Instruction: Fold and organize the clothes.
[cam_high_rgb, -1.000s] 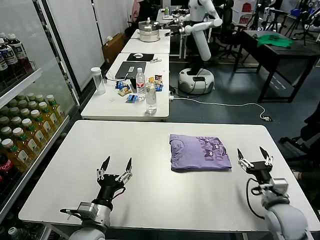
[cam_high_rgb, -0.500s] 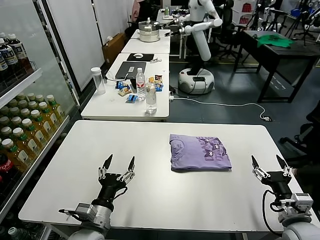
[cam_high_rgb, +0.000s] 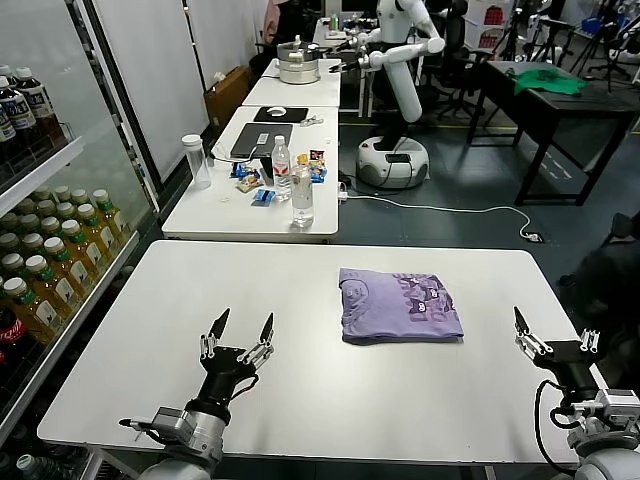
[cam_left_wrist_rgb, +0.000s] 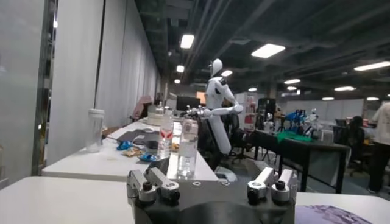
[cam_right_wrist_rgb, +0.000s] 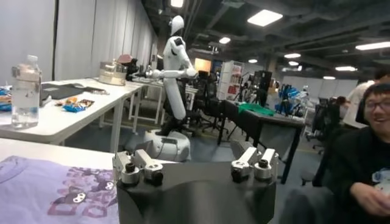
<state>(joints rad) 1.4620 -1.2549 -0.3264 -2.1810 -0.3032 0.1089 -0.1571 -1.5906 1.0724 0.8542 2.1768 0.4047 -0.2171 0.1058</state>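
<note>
So the purple T-shirt (cam_high_rgb: 400, 305) is already folded into a neat rectangle, lying flat on the white tabletop (cam_high_rgb: 300, 290), right of the middle, printed graphic facing up. Nothing is touching it.

The left gripper (cam_high_rgb: 238, 330) sits well off to the shirt's left, near the front edge of the tabletop, fingers spread wide and holding nothing. The right gripper (cam_high_rgb: 552, 336) is off to the shirt's right, out by the tabletop's right edge, also wide open and empty.

Beyond the shirt there's a second table (cam_high_rgb: 240, 200) with water bottles (cam_high_rgb: 302, 195) and snack packets (cam_high_rgb: 250, 180), and a white robot (cam_high_rgb: 400, 80) standing further back.
</note>
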